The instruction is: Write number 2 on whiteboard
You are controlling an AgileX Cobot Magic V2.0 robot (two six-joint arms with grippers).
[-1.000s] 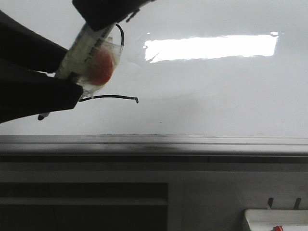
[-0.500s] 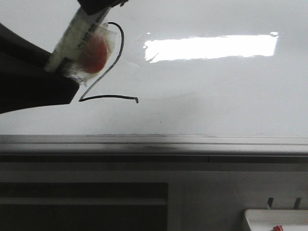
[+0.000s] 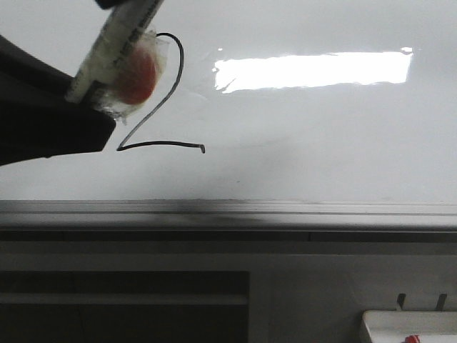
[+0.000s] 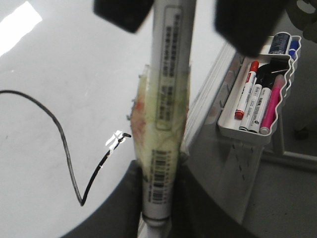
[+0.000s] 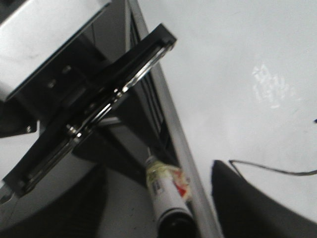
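Near the whiteboard's (image 3: 321, 143) left edge: the number 2 (image 3: 161, 100) stands complete, the marker (image 3: 114, 50) lifted beside its top hook.

The left gripper (image 4: 181, 12) is clenched on the marker barrel, one finger at each side, in the left wrist view. To finish well, it should draw the marker straight off the board so the tip cannot smear the diagonal. I count one drawn figure, one held marker, one glare patch (image 3: 310, 70) and, hazily, about five markers in the tray (image 4: 257, 94) off the board's edge. The right gripper's (image 5: 158, 208) state I cannot tell.
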